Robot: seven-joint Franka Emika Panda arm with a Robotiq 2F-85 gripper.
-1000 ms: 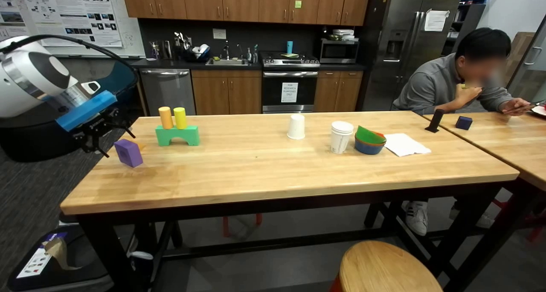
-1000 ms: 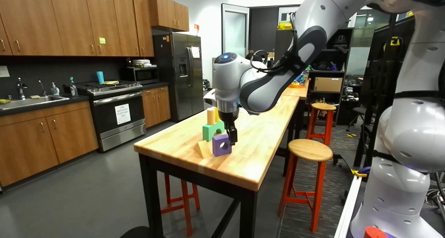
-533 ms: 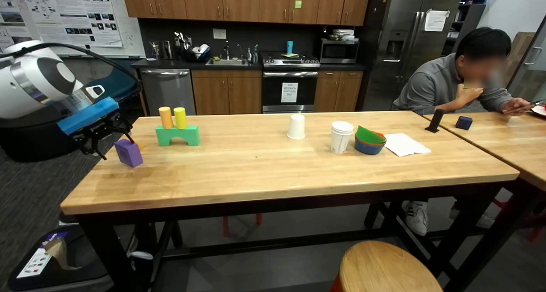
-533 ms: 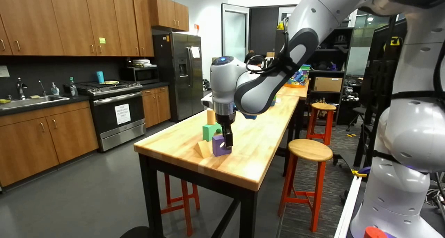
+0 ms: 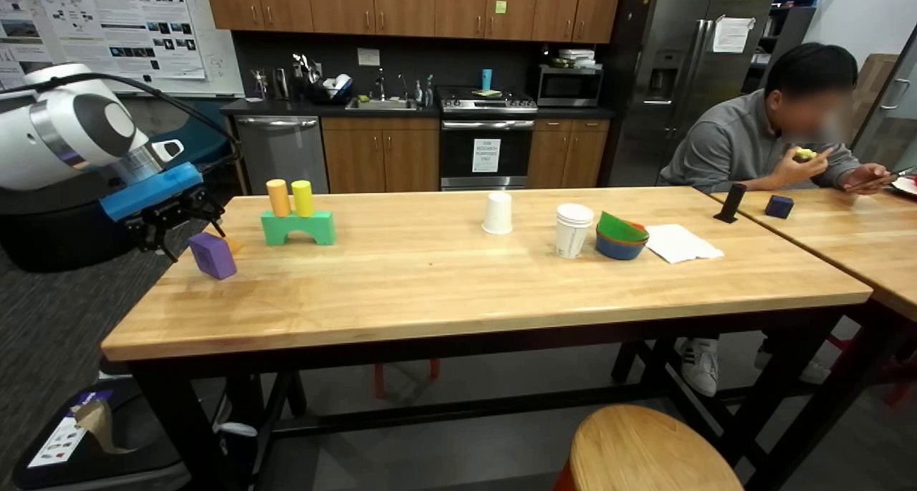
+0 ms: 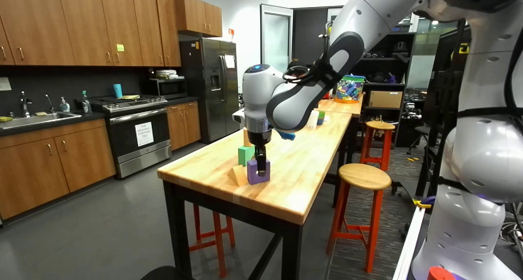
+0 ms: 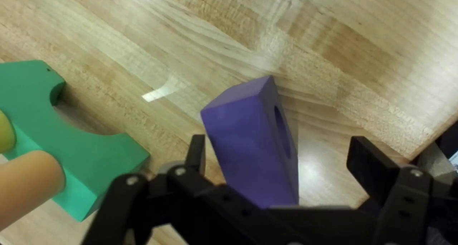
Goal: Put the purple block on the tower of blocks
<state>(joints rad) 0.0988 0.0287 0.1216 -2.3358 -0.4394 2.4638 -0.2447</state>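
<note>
The black end effector point(image 7: 278, 146), jaws spread wide, straddles the pierced purple square block point(image 7: 245, 148) on the pale wooden table point(image 7: 200, 41).

On the wooden table point(image 5: 430, 283), an upturned white cup point(image 5: 498, 213) is seen, and stacked white cups point(image 5: 571, 237) are set just beside nested bowls point(image 5: 620, 249). A wedge-shaped block point(image 6: 239, 175) is placed near the table's end.

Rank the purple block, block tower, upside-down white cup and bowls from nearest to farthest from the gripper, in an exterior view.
1. Purple block: right at the gripper, picture's left.
2. Block tower: just right of it, farther back.
3. Upside-down white cup: near picture's middle.
4. Bowls: right of the cup.
</note>
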